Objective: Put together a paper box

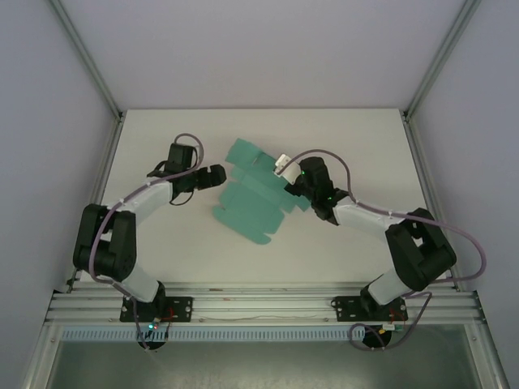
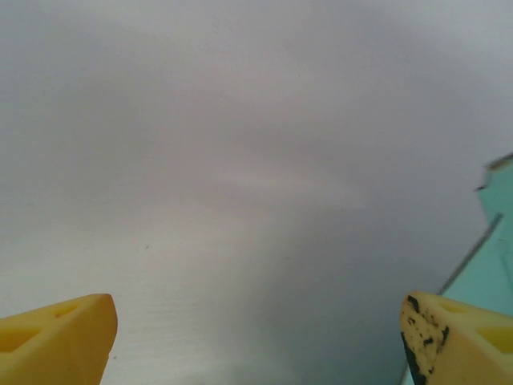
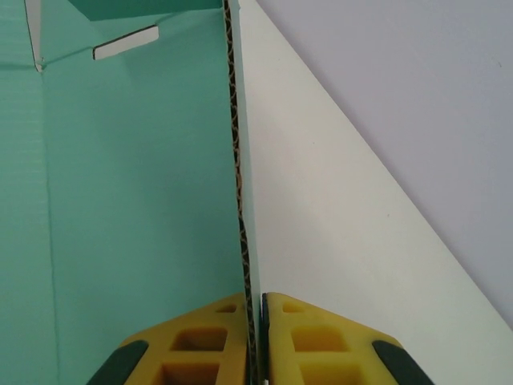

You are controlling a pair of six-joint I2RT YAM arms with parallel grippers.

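Observation:
The paper box (image 1: 255,198) is a teal-green die-cut card sheet lying mostly flat in the middle of the table. My right gripper (image 3: 255,309) is shut on the edge of one raised flap (image 3: 237,160), whose corrugated edge runs straight up between the yellow fingers (image 3: 321,337). From above, that gripper (image 1: 293,180) sits at the sheet's right side. My left gripper (image 1: 217,174) is just off the sheet's left edge, open with nothing between its yellow fingertips (image 2: 56,337). A corner of the teal sheet (image 2: 501,241) shows at the right of the left wrist view.
The white table (image 1: 162,243) is walled by pale panels and aluminium posts (image 1: 85,49). The arm bases stand on a rail (image 1: 259,304) along the near edge.

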